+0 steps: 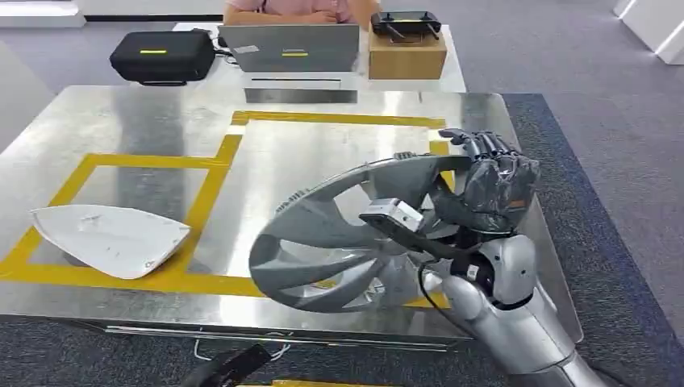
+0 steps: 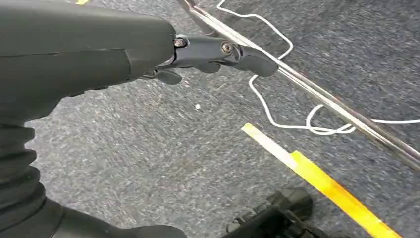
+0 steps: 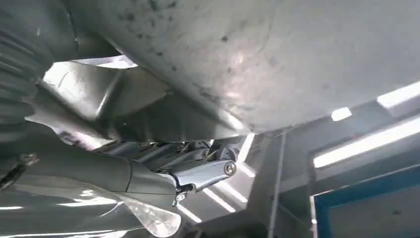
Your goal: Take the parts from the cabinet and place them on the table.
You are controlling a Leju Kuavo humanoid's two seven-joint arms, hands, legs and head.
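My right hand (image 1: 488, 189) grips the rim of a grey spoked wheel cover (image 1: 323, 250) and holds it tilted just above the steel table (image 1: 161, 121), over the front right part of the yellow tape outline. Seen from the right wrist, the cover's grey underside (image 3: 247, 59) lies close above the hand's fingers (image 3: 203, 173). A white curved shell part (image 1: 109, 238) lies on the table inside the left taped rectangle. My left hand (image 2: 218, 52) hangs low beside the table over the carpet, its fingers stretched out and holding nothing.
Behind the table stands a second table with a black case (image 1: 161, 55), a laptop (image 1: 289, 47) and a cardboard box (image 1: 407, 55); a person (image 1: 290, 10) sits there. On the carpet below lie a white cable (image 2: 277, 99) and yellow tape (image 2: 322, 181).
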